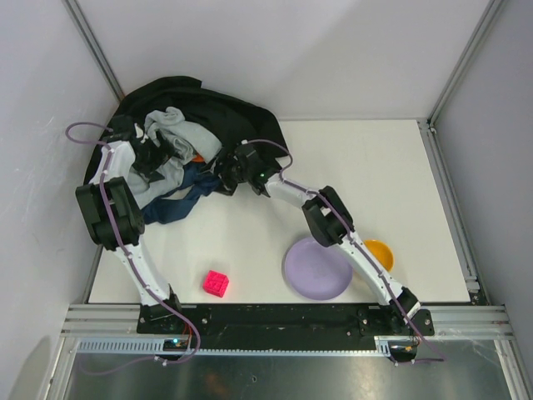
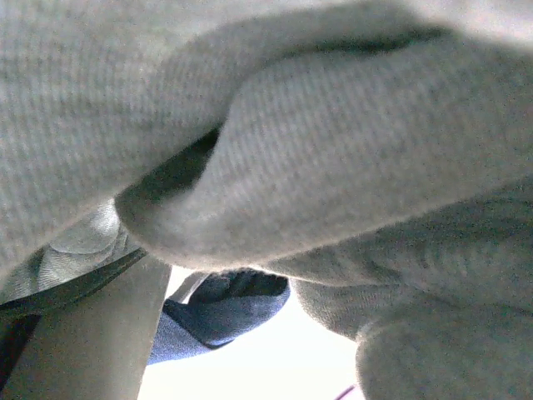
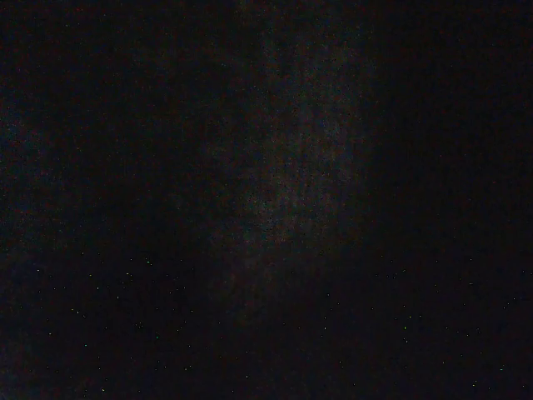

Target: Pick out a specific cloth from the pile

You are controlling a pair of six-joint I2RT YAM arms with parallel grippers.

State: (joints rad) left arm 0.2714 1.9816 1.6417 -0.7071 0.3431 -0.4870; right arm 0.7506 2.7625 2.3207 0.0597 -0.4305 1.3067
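The cloth (image 1: 176,205) stretches leftward and nearer from the right claw (image 1: 226,177), which is buried in the pile (image 1: 216,112), so its grip cannot be told.

The light grey cloth (image 2: 333,150) is matt ribbed knit, the navy cloth (image 2: 221,315) soft matt fabric.

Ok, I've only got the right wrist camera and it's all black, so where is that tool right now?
Observer: The right tool is pressed into the right-hand edge of the heap of soft garments.
Operator: Where's the navy one?
Observer: The dark navy blue fabric cloth spills from the heap's near side onto the white table, just left of that tool.
Operator: And the other arm?
Observer: The left tool is in the light grey cloth on top of the heap.
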